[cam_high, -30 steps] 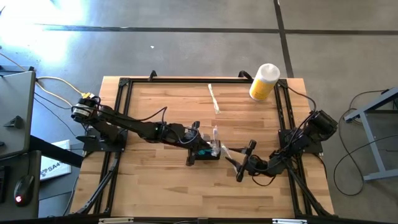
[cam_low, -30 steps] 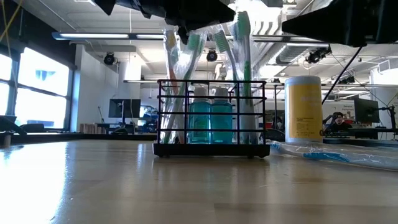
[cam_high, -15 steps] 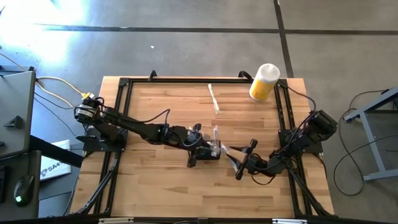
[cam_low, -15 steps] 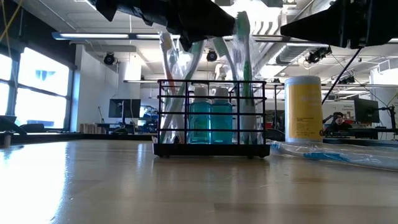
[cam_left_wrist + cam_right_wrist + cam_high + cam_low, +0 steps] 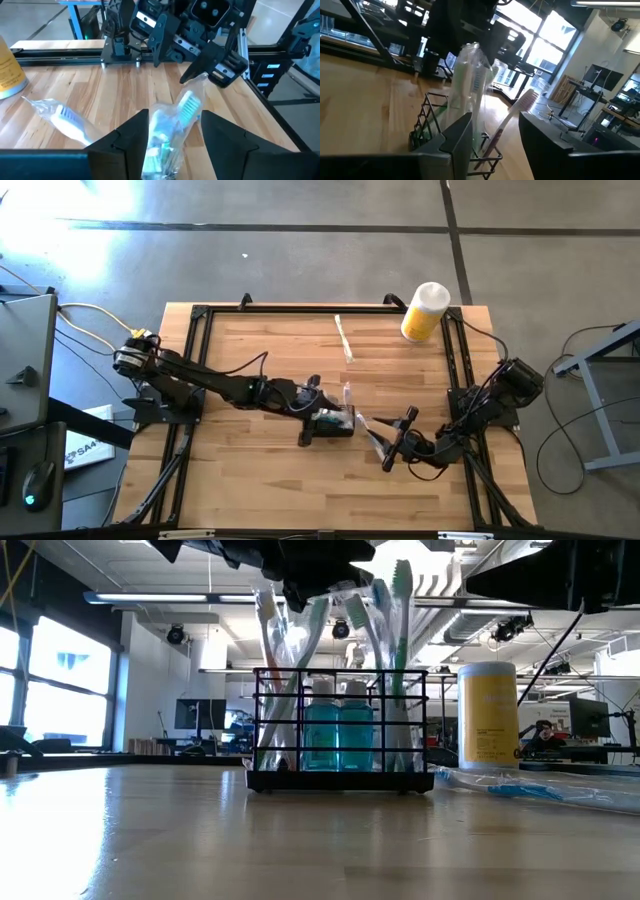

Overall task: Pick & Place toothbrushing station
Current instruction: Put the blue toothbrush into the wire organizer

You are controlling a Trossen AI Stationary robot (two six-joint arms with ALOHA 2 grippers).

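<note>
The toothbrushing station (image 5: 340, 725), a black wire caddy, stands on its base at the table's middle (image 5: 332, 424). It holds two blue bottles (image 5: 335, 735) and several plastic-wrapped toothbrushes that stick up out of it. My left gripper (image 5: 322, 412) hovers over it, open, one finger on either side of the wrapped brush tops (image 5: 180, 117). Whether the fingers touch the wrap does not show. My right gripper (image 5: 388, 442) is open just right of the station, pointing level at it (image 5: 495, 117), with nothing between its fingers.
One wrapped toothbrush (image 5: 374, 434) lies on the table between the station and my right gripper, another (image 5: 345, 340) lies toward the far edge. A yellow cylinder with a white cap (image 5: 425, 311) stands at the far right corner. Black frame rails run along the table's edges.
The green-headed toothbrush standing in the station has tipped a little toward the side of the yellow cylinder. The station itself has stayed where it was.
</note>
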